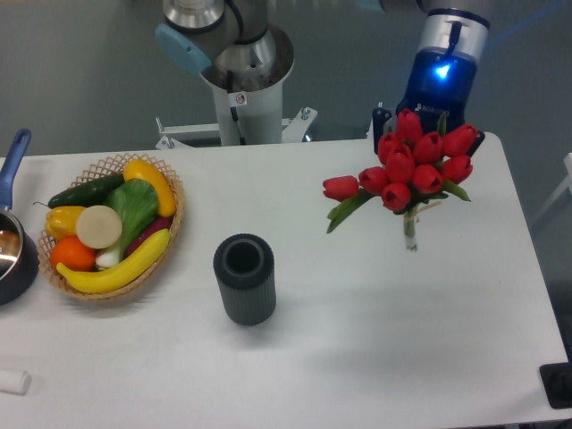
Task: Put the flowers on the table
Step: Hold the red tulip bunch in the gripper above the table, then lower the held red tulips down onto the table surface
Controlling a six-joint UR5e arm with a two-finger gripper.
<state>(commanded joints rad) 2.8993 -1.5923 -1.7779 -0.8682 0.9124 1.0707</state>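
Note:
The flowers (413, 170), red tulips with green leaves and tied stems, hang above the back right part of the white table (357, 340), stems pointing down toward it. My gripper (427, 143) comes down from a blue-lit wrist behind the blooms. Dark fingers (380, 118) show at either side of the bunch, shut on it. The fingertips are hidden by the tulip heads. One bloom sticks out to the left.
A dark ribbed cylinder vase (244, 278) stands upright mid-table. A wicker basket (107, 163) of fruit and vegetables sits at the left, with a dark pot (11, 259) at the left edge. The arm's base (241, 98) stands behind the table.

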